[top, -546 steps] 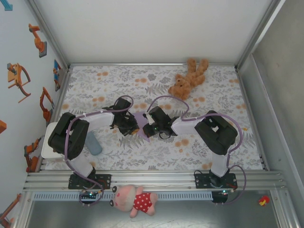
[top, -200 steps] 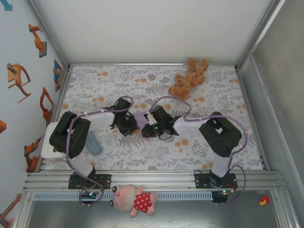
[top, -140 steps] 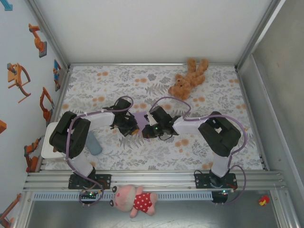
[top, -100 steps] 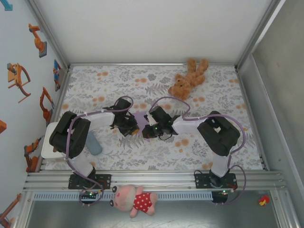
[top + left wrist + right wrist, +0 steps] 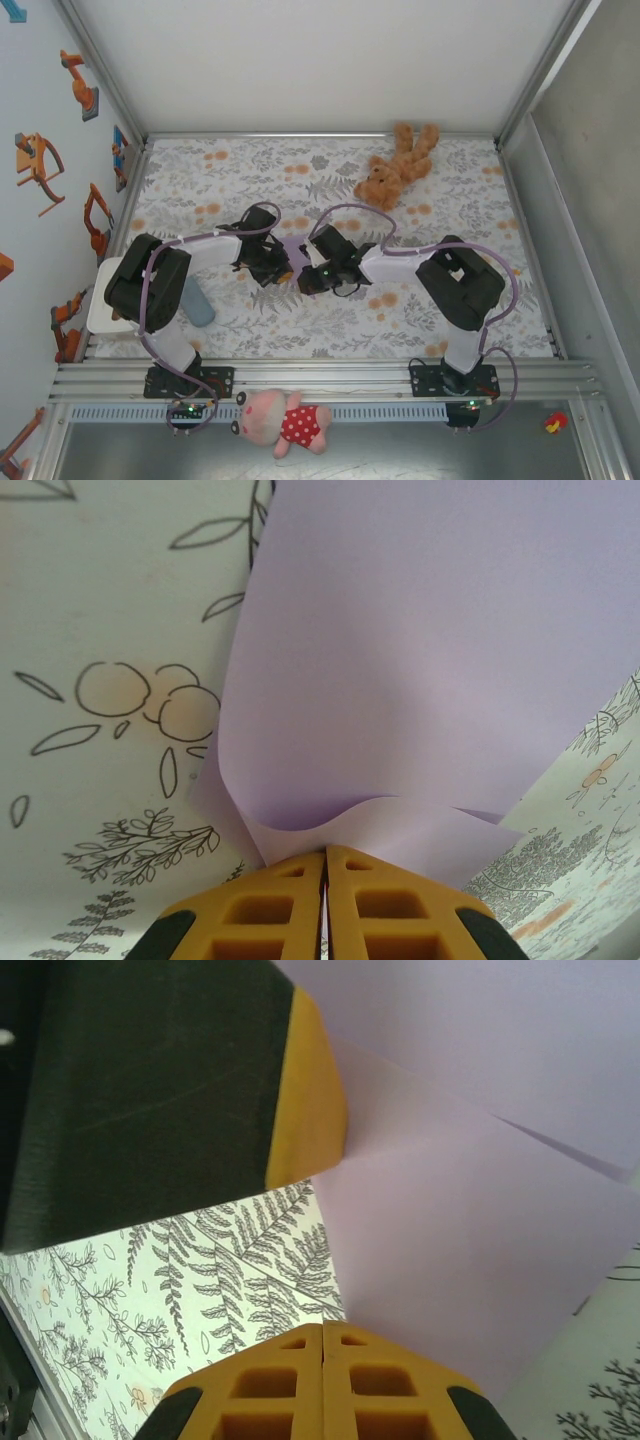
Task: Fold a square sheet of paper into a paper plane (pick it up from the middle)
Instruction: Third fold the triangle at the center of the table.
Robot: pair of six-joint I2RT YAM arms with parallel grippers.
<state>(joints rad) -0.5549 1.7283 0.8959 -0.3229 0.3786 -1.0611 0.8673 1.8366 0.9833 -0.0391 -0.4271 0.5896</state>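
The square sheet of paper (image 5: 293, 247) is pale lilac and lies mid-table between my two grippers. In the left wrist view the sheet (image 5: 420, 660) curls up in a wave, and its near flap runs into the tips of my left gripper (image 5: 325, 852), whose jaws are shut on it. My left gripper (image 5: 283, 268) faces my right gripper (image 5: 305, 280) almost tip to tip. The right gripper (image 5: 323, 1328) is shut, its tips at the near edge of the creased sheet (image 5: 470, 1240). A left finger (image 5: 150, 1090) touches the paper's fold.
A brown teddy bear (image 5: 395, 165) lies at the back right. A grey-blue pad (image 5: 197, 302) rests by the left arm, beside a white block (image 5: 100, 312) at the left edge. A pink pig toy (image 5: 285, 420) sits in front of the bases. Walls enclose the floral mat (image 5: 450, 200).
The right gripper has crept a little toward the front. Less of the lilac paper shows between them. The left arm has hardly moved.
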